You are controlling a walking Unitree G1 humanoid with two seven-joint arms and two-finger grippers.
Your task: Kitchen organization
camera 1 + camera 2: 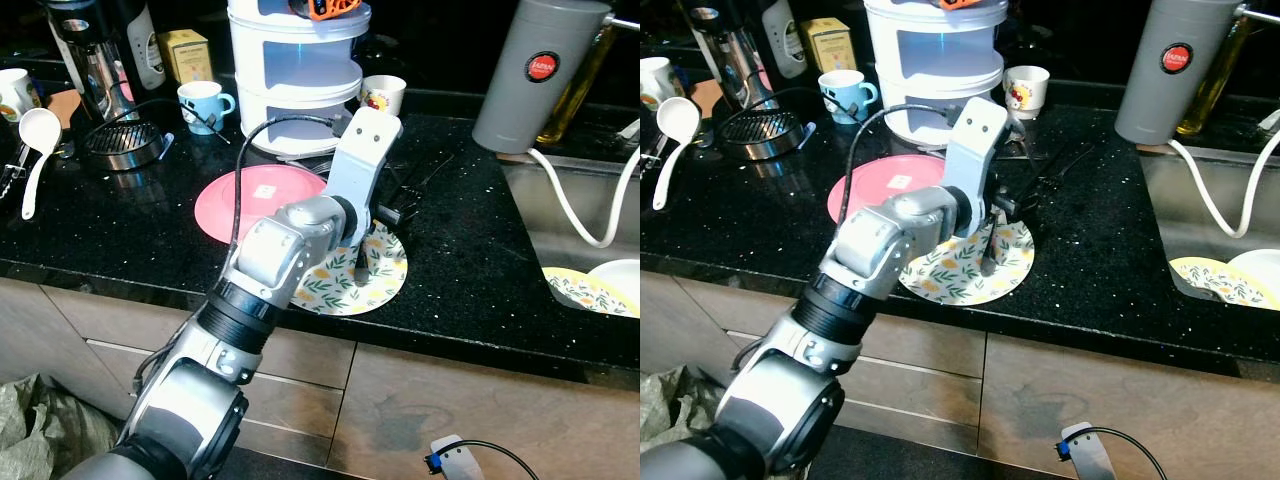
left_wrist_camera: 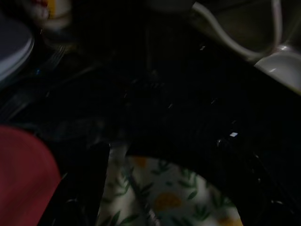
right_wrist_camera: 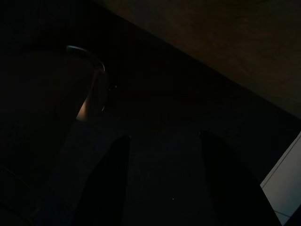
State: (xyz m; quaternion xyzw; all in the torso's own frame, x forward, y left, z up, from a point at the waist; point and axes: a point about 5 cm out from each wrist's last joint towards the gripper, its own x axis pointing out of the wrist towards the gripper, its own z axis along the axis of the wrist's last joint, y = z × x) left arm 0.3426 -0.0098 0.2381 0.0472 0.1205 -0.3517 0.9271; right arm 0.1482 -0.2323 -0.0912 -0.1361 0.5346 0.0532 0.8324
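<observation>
My left jaws [image 1: 360, 268] hover over the round leaf-patterned plate [image 1: 385, 275]; whether they're apart I cannot tell (it overhangs the black counter [image 1: 470, 250], might tip).

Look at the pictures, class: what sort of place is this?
Most likely a home kitchen: a black counter holds plates and mugs, and a sink sits at its right end.

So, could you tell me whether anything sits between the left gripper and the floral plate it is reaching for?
Nothing visible does. The left gripper is already above the floral plate at the front of the black counter, its black fingers not touching the plate's face. The pink plate lies beside it, toward the robot's left, not in the path.
</observation>
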